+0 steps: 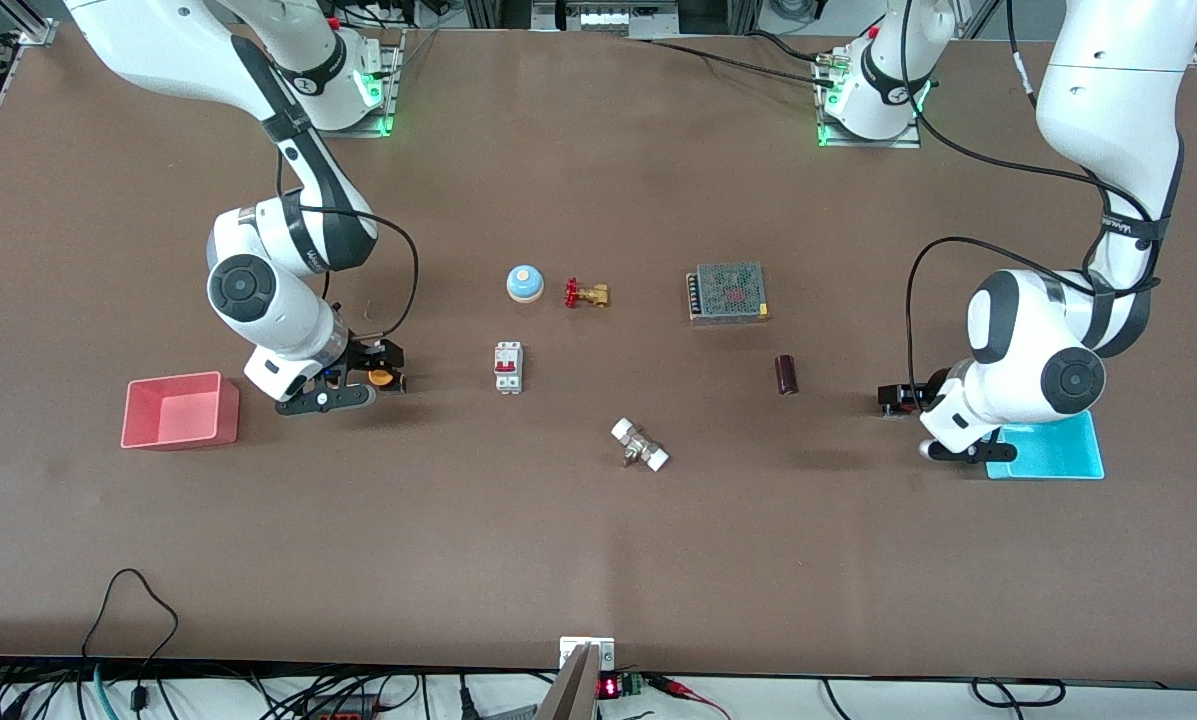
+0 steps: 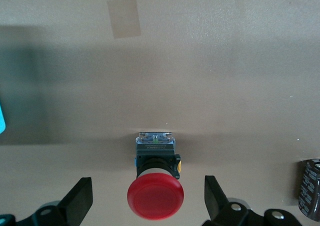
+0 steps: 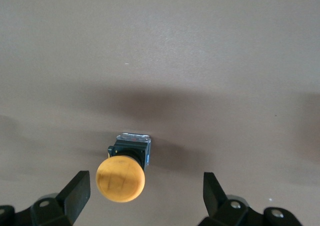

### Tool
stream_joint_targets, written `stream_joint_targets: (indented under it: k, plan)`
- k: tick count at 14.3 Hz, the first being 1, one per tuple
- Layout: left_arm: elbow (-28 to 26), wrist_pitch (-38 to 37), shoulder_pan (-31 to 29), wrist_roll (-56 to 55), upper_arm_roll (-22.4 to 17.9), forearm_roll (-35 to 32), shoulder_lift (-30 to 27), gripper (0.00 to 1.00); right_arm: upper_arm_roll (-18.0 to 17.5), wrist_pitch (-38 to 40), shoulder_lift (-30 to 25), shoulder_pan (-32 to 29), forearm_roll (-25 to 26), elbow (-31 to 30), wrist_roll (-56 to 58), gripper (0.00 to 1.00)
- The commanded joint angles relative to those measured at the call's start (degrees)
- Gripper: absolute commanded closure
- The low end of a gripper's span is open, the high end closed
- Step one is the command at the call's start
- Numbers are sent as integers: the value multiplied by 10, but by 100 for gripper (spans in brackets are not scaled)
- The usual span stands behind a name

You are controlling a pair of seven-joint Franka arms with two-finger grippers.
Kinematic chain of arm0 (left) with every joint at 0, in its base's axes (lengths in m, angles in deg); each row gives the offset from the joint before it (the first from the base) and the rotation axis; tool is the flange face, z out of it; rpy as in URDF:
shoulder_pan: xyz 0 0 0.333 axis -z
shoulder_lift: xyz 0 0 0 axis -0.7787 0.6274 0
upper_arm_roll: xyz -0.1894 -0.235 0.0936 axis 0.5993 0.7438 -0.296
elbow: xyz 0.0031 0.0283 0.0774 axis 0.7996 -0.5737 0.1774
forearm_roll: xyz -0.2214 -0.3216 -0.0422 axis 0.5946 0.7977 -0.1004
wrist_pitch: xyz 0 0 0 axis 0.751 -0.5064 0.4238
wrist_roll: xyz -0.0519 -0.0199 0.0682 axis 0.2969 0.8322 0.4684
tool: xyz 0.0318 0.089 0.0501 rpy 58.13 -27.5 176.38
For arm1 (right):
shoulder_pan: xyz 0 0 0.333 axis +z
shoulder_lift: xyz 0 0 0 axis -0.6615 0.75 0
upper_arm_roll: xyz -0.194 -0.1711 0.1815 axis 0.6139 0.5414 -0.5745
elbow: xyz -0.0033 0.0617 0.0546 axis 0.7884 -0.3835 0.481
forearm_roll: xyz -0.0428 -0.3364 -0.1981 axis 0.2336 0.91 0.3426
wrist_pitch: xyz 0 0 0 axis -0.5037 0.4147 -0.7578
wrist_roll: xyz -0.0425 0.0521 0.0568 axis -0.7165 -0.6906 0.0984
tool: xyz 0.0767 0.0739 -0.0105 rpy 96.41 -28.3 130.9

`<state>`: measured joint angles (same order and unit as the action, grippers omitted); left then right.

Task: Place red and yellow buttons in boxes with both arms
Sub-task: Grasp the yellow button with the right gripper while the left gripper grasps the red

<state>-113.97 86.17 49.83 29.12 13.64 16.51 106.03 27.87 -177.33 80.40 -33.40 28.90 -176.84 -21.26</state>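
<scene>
Front view shows a brown counter (image 1: 598,560) with two robot arms low over it. As a landmark, take the white circuit breaker (image 1: 508,367) near the middle.

Toward the right arm's end from the breaker, the right claw (image 1: 383,378) is still above the yellow button (image 1: 381,377). The right wrist view shows the yellow button (image 3: 121,178) lying on the counter below the two fingers, which stand wide apart and touch nothing (a released claw). The pink-red box (image 1: 180,410) rests on the counter past that claw from the breaker, slightly nearer the camera.

Toward the left arm's end from the breaker, the left claw (image 1: 898,398) brackets the red button (image 1: 890,398). The left wrist view shows the red button (image 2: 155,197) centred between spread fingers, also ungrasped. The cyan box (image 1: 1048,447) lies just past the left arm's wrist.

Both arms appear to be at the grasp step, with neither button yet lifted. Next, once the right claw is lowered, each claw probably needs to clench on its button's black base, lift, and carry it over the neighbouring box.
</scene>
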Motion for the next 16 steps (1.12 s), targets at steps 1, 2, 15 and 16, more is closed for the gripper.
stream_joint_targets:
  k: [1, 2, 15, 16]
  plan:
    - [-2, 6, 4, 11, -3, 2, 6, 10, -15, -24, 11, -5, 16, 0, -36, 0]
    - [-2, 6, 4, 11, -3, 2, 7, 10, -15, -25, 16, -2, 17, 3, -54, 0]
    - [-1, 6, 12, 37, -4, 4, 14, 72, -15, -50, 42, -3, 30, 1, -50, 43]
    - [-1, 6, 12, 39, -7, 4, 12, 83, -15, -50, 42, -3, 29, 1, -50, 50]
